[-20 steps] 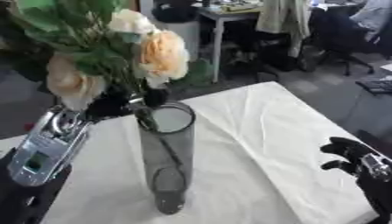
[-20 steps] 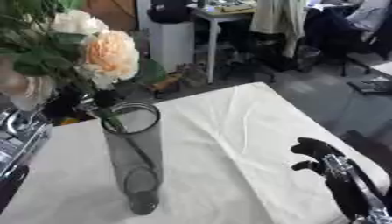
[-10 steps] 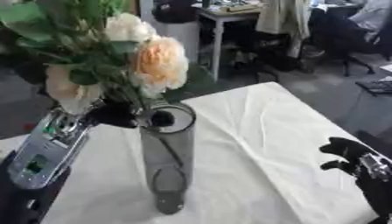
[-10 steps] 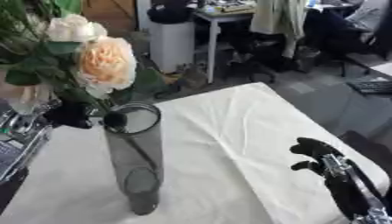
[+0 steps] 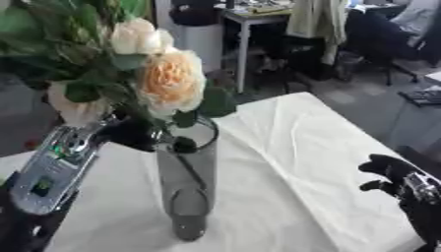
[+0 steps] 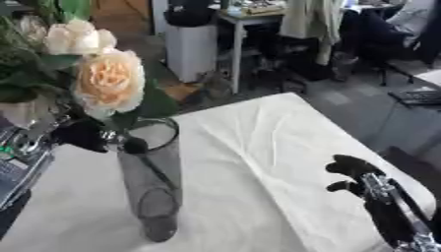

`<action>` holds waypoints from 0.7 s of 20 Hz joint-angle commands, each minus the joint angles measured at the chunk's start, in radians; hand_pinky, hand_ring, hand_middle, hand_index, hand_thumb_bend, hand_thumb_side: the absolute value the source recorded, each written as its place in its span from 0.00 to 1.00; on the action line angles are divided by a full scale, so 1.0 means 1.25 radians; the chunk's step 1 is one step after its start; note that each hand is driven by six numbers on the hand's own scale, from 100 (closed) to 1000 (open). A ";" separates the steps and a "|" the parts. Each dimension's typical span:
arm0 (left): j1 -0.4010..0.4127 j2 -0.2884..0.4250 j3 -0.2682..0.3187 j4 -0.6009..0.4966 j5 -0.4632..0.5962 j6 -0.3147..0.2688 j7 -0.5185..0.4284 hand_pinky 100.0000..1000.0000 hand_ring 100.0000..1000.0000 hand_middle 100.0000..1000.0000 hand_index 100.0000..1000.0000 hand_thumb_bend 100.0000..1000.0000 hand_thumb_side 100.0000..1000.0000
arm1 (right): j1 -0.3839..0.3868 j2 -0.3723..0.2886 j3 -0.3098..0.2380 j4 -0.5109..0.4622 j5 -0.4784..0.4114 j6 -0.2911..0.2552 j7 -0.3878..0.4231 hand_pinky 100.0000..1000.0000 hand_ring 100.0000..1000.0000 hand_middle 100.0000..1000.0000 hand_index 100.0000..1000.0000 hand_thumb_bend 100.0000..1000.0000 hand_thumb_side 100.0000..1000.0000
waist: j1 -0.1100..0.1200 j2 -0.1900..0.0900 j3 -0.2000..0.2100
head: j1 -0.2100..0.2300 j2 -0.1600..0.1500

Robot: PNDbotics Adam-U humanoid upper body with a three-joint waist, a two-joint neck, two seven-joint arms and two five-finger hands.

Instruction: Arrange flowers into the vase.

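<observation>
A tall grey glass vase [image 5: 187,192] stands upright on the white tablecloth [image 5: 284,162]. My left hand [image 5: 134,134] is at the vase's rim, shut on the stems of a bunch of cream and peach roses [image 5: 168,81] with green leaves. The stems reach down inside the vase. My right hand [image 5: 389,173] rests at the table's right edge, fingers open, holding nothing.
The table's far edge ends near an office area with a white cabinet [image 5: 203,37], a desk [image 5: 258,15] and chairs behind. Bare tablecloth lies between the vase and my right hand.
The bouquet has sunk lower, and my left hand has come closer to the rim. My right hand has stayed still.
</observation>
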 commanded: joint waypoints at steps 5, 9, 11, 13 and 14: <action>-0.009 0.004 0.010 -0.004 -0.013 0.004 0.040 0.89 0.78 0.83 0.92 1.00 0.31 | -0.005 -0.012 -0.009 -0.009 -0.003 -0.003 -0.001 0.58 0.80 0.67 0.82 0.00 0.88 | -0.005 -0.010 -0.001 | -0.001 -0.003; -0.006 0.004 0.010 -0.006 -0.011 0.009 0.047 0.90 0.78 0.83 0.92 1.00 0.32 | -0.004 -0.012 -0.009 -0.009 -0.003 -0.003 -0.001 0.58 0.80 0.67 0.82 0.00 0.89 | -0.005 -0.011 0.002 | -0.001 -0.003; -0.004 0.004 0.010 -0.007 -0.010 0.012 0.050 0.90 0.78 0.83 0.93 1.00 0.32 | -0.004 -0.012 -0.009 -0.009 -0.003 -0.003 -0.001 0.58 0.80 0.67 0.82 0.00 0.89 | -0.006 -0.011 0.003 | -0.001 -0.003; -0.003 0.005 0.010 -0.011 -0.010 0.014 0.053 0.90 0.78 0.83 0.93 1.00 0.32 | -0.004 -0.012 -0.009 -0.009 -0.003 -0.003 -0.002 0.58 0.80 0.67 0.82 0.00 0.89 | -0.006 -0.011 0.004 | -0.001 -0.002; -0.002 0.005 0.010 -0.013 -0.010 0.016 0.054 0.91 0.78 0.83 0.93 1.00 0.32 | -0.003 -0.011 -0.009 -0.008 -0.003 -0.003 -0.002 0.58 0.80 0.67 0.82 0.00 0.89 | -0.006 -0.011 0.004 | -0.001 -0.002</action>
